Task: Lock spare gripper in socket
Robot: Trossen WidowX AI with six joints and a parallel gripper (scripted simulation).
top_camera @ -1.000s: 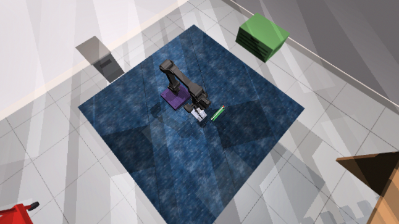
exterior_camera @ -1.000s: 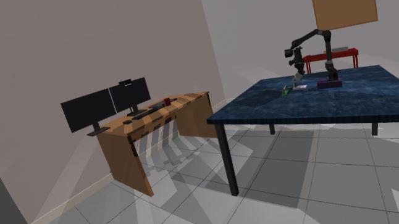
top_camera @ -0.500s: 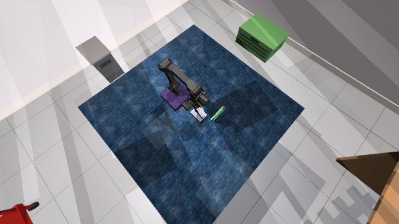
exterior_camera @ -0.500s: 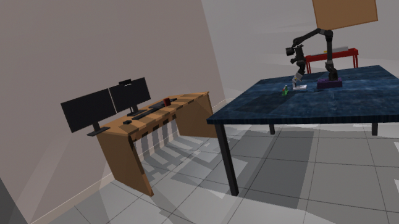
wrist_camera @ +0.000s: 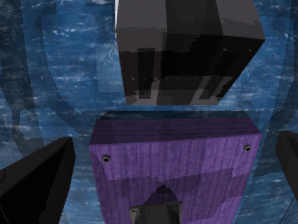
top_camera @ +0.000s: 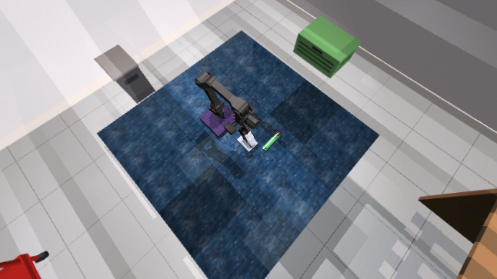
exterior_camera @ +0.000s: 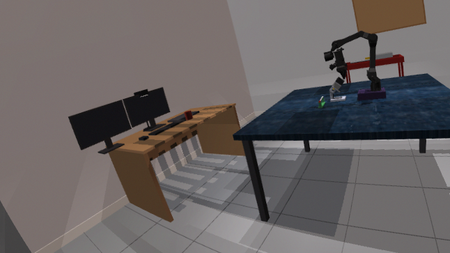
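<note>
The white mount (top_camera: pixel 251 146) (exterior_camera: pixel 342 99) lies flat in front of the robot's purple base. The spare gripper, with a grey lower part and a dark upper end (exterior_camera: pixel 339 81) (wrist_camera: pixel 190 60), leans over the mount. Whether its spigot is seated in the socket is too small to tell. My gripper (exterior_camera: pixel 343 75) (wrist_camera: pixel 181 145) is open and empty, just above the spare gripper's dark end. A green holder (top_camera: pixel 271 142) (exterior_camera: pixel 321 104) stands beside the mount. A small red end, apparently the lock pin's head (top_camera: pixel 278 133), shows at one end of it; the pin's shaft is unclear.
The purple base (top_camera: pixel 216 121) (exterior_camera: pixel 371 94) (wrist_camera: pixel 170 160) is close behind the mount. The blue table top (top_camera: pixel 269 184) (exterior_camera: pixel 285 125) carries them. A desk with two monitors, a green cabinet (top_camera: pixel 327 41) and a red bench (exterior_camera: pixel 376 63) stand away from the table.
</note>
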